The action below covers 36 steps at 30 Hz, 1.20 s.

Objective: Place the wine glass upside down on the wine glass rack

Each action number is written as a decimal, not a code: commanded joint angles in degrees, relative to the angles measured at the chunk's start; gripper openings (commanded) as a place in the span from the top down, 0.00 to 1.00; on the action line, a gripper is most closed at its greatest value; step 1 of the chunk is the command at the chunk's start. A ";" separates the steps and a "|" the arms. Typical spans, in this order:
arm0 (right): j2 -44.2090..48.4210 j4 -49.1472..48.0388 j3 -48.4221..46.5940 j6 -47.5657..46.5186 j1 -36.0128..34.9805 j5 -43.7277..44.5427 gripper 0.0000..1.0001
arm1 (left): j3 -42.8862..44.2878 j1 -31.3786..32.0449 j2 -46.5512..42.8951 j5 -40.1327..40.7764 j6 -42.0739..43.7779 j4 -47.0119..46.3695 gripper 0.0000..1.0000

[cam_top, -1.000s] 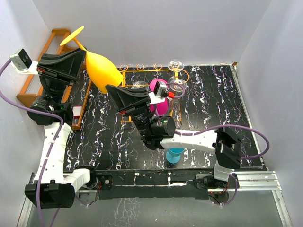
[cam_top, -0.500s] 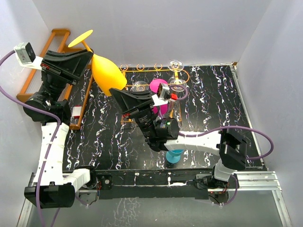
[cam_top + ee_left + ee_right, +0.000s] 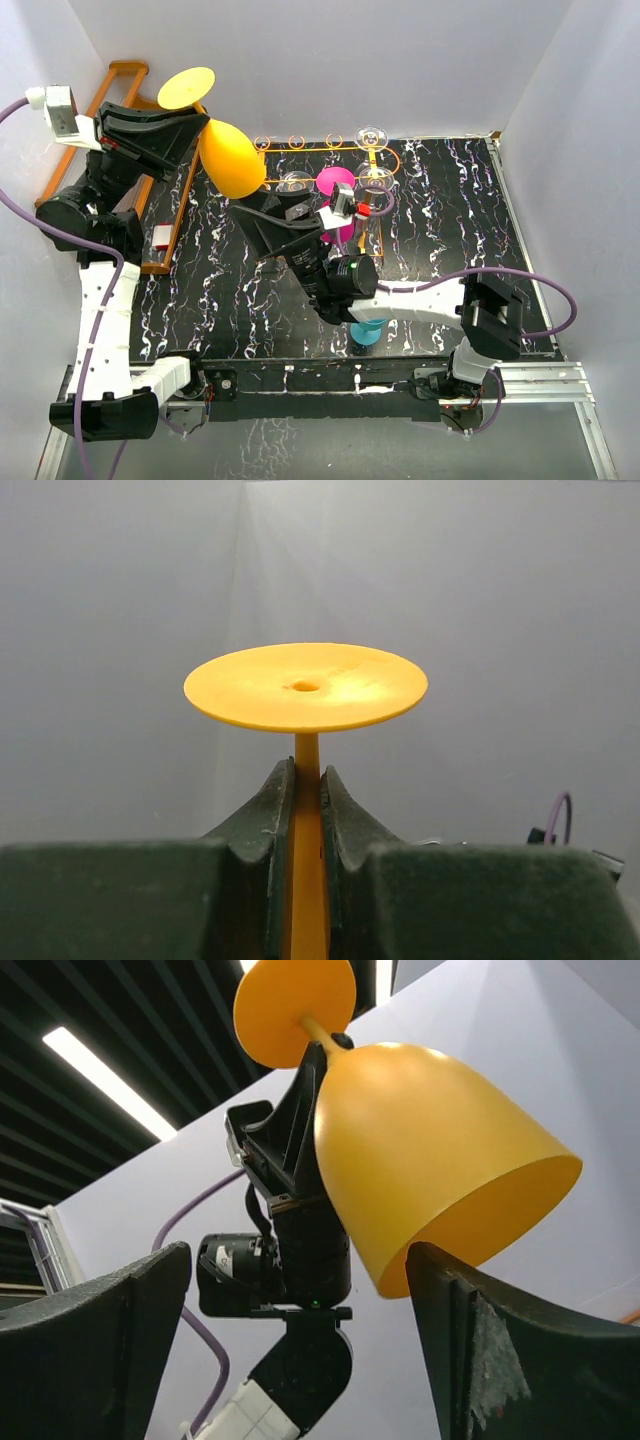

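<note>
Two arms: both are raised over the far left part of the black marbled desk (image 3: 450,220). The left one stands high by the left wall and the right one reaches in from the near right.
Left hand (image 3: 307,810): pressed together on the stem of the yellow wine glass (image 3: 232,158), one finger on each side, just under the foot.
Yellow wine glass: in the air, foot up and bowl down. It is tilted so the round foot leans toward the back left corner and the open mouth faces down and to the right. In the overhead view it hangs between the two racks and rests on neither.
Right hand (image 3: 300,1260): spread wide, gripping nothing. It points up at the yellow bowl from below and to the right. In the wrist view the bowl's rim shows just beside one finger (image 3: 480,1350); I cannot tell whether they touch.
Wine glass rack (image 3: 297,142): orange-gold wire with small ring loops along its top frame. It stands at the far edge of the desk, to the right of the yellow bowl, with its left end near the bowl.
At the wire rack: clear wine glasses (image 3: 372,135) and a magenta glass (image 3: 335,182), partly hidden by the right arm.
Wooden rack (image 3: 128,68): brown, against the left wall, behind and below the left arm.
Blue glass (image 3: 368,330): on the desk at the near side, partly under the right forearm.
</note>
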<state>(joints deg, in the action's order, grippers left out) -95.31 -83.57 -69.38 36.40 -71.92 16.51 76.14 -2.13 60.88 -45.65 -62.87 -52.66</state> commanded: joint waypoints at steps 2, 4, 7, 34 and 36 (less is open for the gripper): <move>2.71 -16.47 1.75 -0.89 -0.21 1.28 0.02 | 4.93 -0.17 -0.48 -2.44 18.28 9.60 1.00; 2.95 -16.84 2.91 -0.08 -0.18 1.25 0.02 | 6.49 -0.28 -0.11 -1.41 23.25 12.97 1.00; 4.60 -16.45 6.31 2.83 -0.30 0.71 0.02 | 8.29 -0.42 0.54 1.05 33.50 20.02 1.00; 58.41 61.82 22.55 -2.79 -0.41 13.07 0.02 | 4.26 -0.55 28.61 -5.58 52.03 5.89 1.00; 59.99 62.96 23.39 -3.54 -0.40 15.20 0.02 | 2.50 -0.60 29.43 -6.55 51.04 2.10 1.00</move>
<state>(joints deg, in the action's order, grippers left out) -38.61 -25.93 -47.11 35.46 -72.05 24.95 80.44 -2.26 91.05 -48.36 -9.91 -38.52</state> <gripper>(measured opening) 0.982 0.065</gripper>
